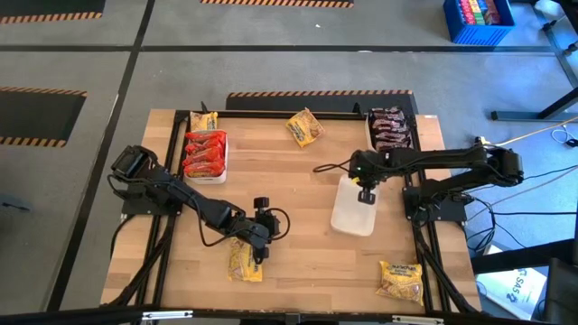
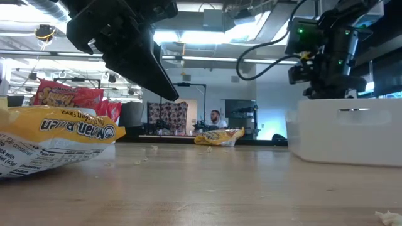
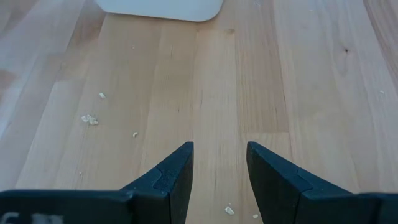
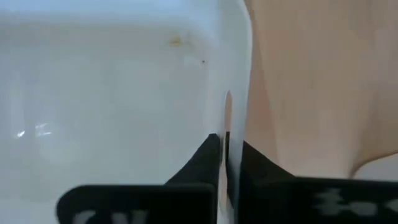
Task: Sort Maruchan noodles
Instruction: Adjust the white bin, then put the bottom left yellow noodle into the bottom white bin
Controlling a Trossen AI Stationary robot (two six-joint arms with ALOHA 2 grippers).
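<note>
Yellow packet [image 1: 244, 260] beside left claw [image 1: 261, 228]

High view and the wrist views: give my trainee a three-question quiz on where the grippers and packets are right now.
1. True or false: the right gripper is pinching the wall of the empty white tray.
2. Multiple choice: which colour of packet is lying loose on the table? A) red B) dark brown C) yellow
3. Fill in: the left gripper is ____, with nothing between its fingers.

Key:
1. True; its fingers straddle the tray wall.
2. C; the loose yellow packets lie outside any tray, while the red packets and the dark brown packets sit in trays.
3. Open, hovering over bare wood.
</note>
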